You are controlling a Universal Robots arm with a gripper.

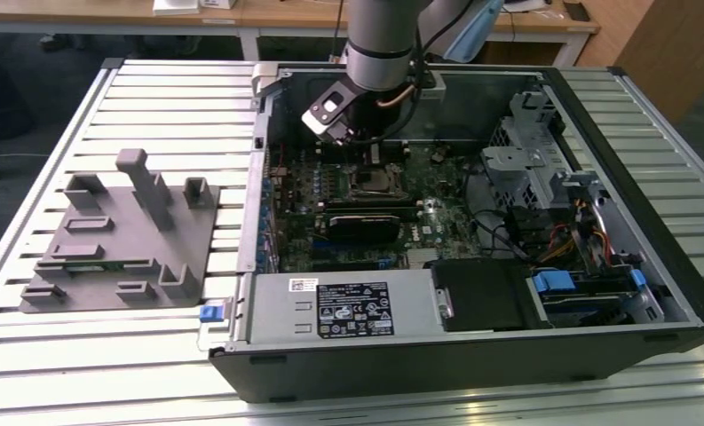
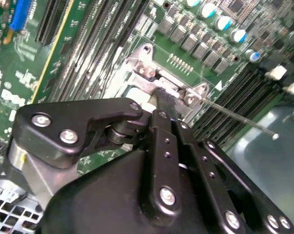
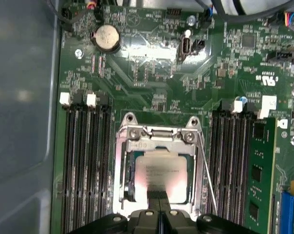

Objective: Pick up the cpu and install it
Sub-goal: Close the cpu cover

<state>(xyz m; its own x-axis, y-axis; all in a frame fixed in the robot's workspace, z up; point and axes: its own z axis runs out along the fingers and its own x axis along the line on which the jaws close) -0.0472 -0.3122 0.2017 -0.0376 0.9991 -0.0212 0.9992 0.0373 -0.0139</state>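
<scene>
**Gripper at the socket.** The black two-fingered gripper (image 3: 157,195) has its fingers drawn together into one narrow tip, and I see nothing pinched between them. In the first wrist view that tip lies over one edge of the cpu (image 3: 161,170), a flat square chip with a silvery-white metal top. I cannot tell whether the tip presses on the lid or hangs just above it.

The cpu lies flat inside the square bright-metal socket frame (image 3: 121,170). I judge it seated, with the joined tip placed there to bear on it rather than carry it. In the second wrist view the thin steel retaining lever (image 2: 239,117) stands out at an angle from the frame, which I read as unlatched.

Around the socket spreads the green motherboard (image 3: 137,83). Banks of black memory slots (image 3: 83,161) flank the frame, and one green memory module (image 3: 258,170) is fitted.

In the exterior view the grey robot arm (image 1: 382,40) reaches from the upper middle of the frame down into the open black computer case (image 1: 446,377). The case lies on its side at centre and right, so the board faces up to the tool. It rests on a table of ribbed aluminium slats (image 1: 150,98). A grey plastic holder fixture (image 1: 114,240) sits at the exterior view's left, well apart from the case. Pale wooden desks (image 1: 292,13) run along the top edge.
</scene>
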